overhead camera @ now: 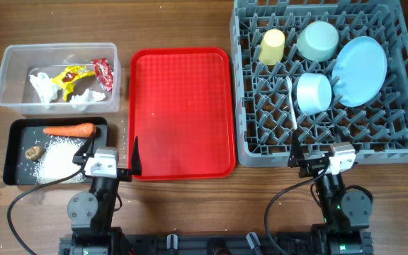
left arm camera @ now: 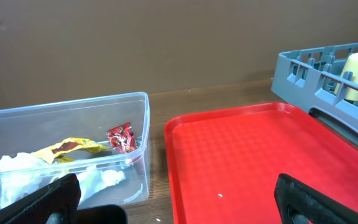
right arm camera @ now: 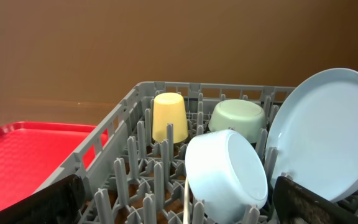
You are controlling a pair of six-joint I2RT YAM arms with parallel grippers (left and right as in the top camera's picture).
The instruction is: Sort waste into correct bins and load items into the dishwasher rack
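Brown wooden tabletop (overhead camera: pixel 190 21), plain brown wall (left arm camera: pixel 166 37) beyond.

At the near edge, left gripper (overhead camera: pixel 110 153) with fingers spread wide and nothing between them. Likewise the right gripper (overhead camera: pixel 322 151): spread wide, empty.

Straight ahead of the right gripper, the dishwasher rack (overhead camera: pixel 241 85), loaded. Far ahead and to its left, yellow cup (overhead camera: pixel 271 46), mouth down over the pegs by the look of it. Next to the cup, directly ahead, green bowl (overhead camera: pixel 317 40). Closer in, blue bowl (overhead camera: pixel 312 92) tipped on its side, just beside the pale blue plate (overhead camera: pixel 360 71) propped on edge further right. White spoon (overhead camera: pixel 290 99) laid lengthwise among the pegs, just left of the blue bowl.

Ahead and well to the left of the left gripper, clear tub (overhead camera: pixel 6 78) holding yellow wrapper (overhead camera: pixel 73 75), red wrapper (overhead camera: pixel 103 71) and tissue wads (overhead camera: pixel 41 86). Right against that gripper's left finger, black tray (overhead camera: pixel 9 152) with carrot (overhead camera: pixel 69 130), rice (overhead camera: pixel 59 159) and brown lump (overhead camera: pixel 34 151). Ahead and to the right, red tray (overhead camera: pixel 181 113), bare apart from a tiny white speck (left arm camera: pixel 220 195), possibly one stray grain, too small to tell.

Judging by the layout: sorting done, loading done, nothing loose on the wood but a few white specks. At most those specks left to clear, if they are food at all.
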